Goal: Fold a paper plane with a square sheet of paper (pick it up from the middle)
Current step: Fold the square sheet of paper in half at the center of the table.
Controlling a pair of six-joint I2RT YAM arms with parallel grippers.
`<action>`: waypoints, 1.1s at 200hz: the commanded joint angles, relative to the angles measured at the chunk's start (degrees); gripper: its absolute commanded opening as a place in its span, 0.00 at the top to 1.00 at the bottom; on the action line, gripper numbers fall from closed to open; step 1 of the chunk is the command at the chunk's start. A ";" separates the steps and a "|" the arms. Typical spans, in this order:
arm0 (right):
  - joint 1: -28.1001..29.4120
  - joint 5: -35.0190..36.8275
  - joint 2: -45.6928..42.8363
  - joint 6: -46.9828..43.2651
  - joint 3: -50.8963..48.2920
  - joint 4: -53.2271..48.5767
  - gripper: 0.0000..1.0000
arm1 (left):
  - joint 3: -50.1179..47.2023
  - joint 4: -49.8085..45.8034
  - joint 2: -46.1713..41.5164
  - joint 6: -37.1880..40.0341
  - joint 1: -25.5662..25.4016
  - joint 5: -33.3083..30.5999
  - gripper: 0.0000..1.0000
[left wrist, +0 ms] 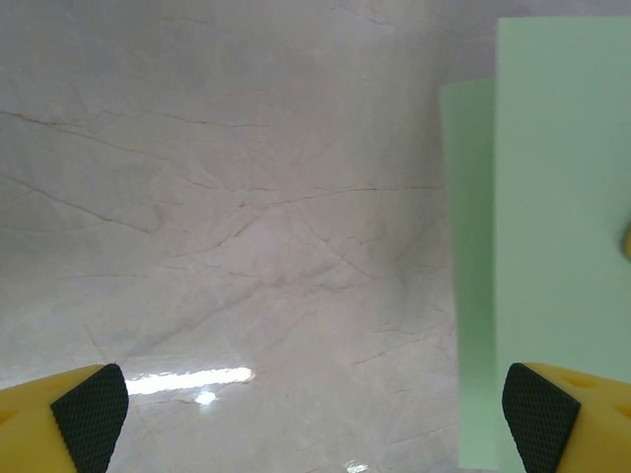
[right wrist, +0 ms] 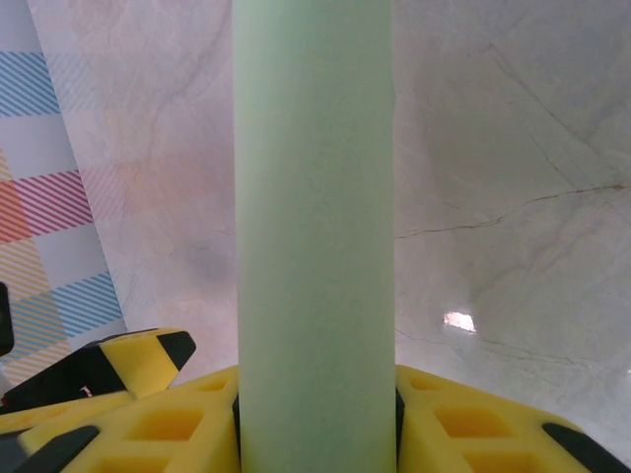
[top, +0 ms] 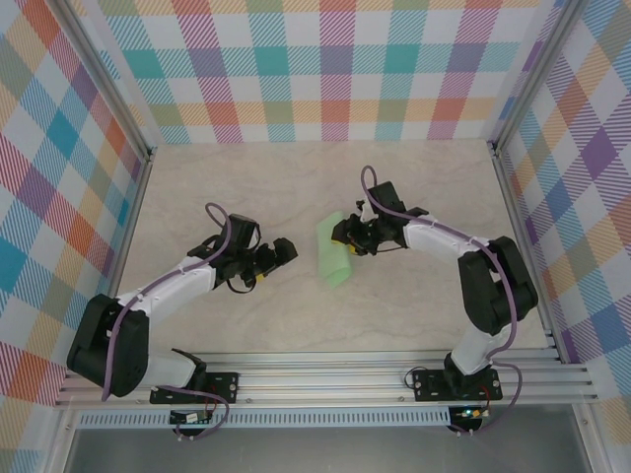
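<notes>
The right gripper point(top: 343, 236) is closed on the paper point(top: 333, 253), pinching it at its right side. In the right wrist view the paper point(right wrist: 315, 197) comes up from between the yellow fingers point(right wrist: 463, 429) and goes straight to the top of the picture, like a tall green strip. The left gripper point(top: 286, 249) is wide open and holds nothing. It sits just left of the paper and points at it. In its own view the two black pads point(left wrist: 89, 419) are far apart in the bottom corners, and the paper point(left wrist: 557, 227) lies by the right one. The paper is in the middle of the table point(top: 246, 187), between the two grippers. It is longer than it is wide. From above, its long side runs from the far end of the table toward the near end, leaning a little to the right as it comes near. It is pale green and plain. It is folded over, so one layer sticks out a bit past the other on the left. It looks smooth, and I cannot tell if it lies flat.
</notes>
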 commanded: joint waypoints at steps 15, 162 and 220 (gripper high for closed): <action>0.25 0.01 1.79 7.34 -6.95 11.12 0.60 | 0.77 4.48 0.43 -2.59 0.03 3.37 0.00; -4.06 -0.68 -3.09 -0.23 -13.19 3.10 0.34 | 6.75 8.44 13.67 -5.64 -8.76 3.29 0.11; -5.25 -5.81 -1.92 -7.54 -10.83 -2.13 0.35 | 9.66 9.09 18.58 -5.89 -12.07 2.81 0.13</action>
